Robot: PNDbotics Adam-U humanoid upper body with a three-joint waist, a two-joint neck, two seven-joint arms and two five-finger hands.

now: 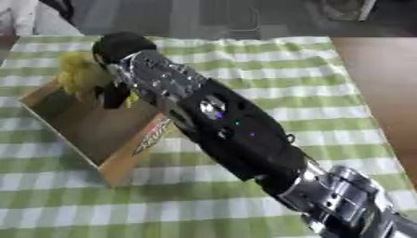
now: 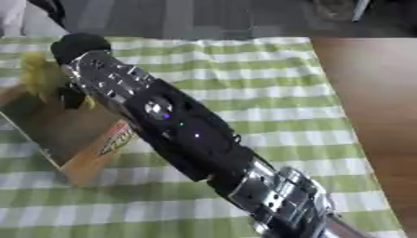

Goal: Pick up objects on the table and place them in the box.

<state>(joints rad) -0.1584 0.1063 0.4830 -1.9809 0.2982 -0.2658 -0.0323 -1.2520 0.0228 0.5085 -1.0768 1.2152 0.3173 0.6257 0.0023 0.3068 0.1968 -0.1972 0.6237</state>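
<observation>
I reach my right hand (image 1: 114, 88) over the open cardboard box (image 1: 90, 130) on the desk (image 1: 269, 69), fingers curled round a yellow fuzzy toy (image 1: 77, 72), held above the box for dropping in.

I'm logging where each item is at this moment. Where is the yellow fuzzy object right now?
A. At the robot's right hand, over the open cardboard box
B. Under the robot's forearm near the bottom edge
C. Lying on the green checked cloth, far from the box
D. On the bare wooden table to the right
A: the yellow fuzzy object sits against the right hand, above the far end of the open cardboard box.
</observation>
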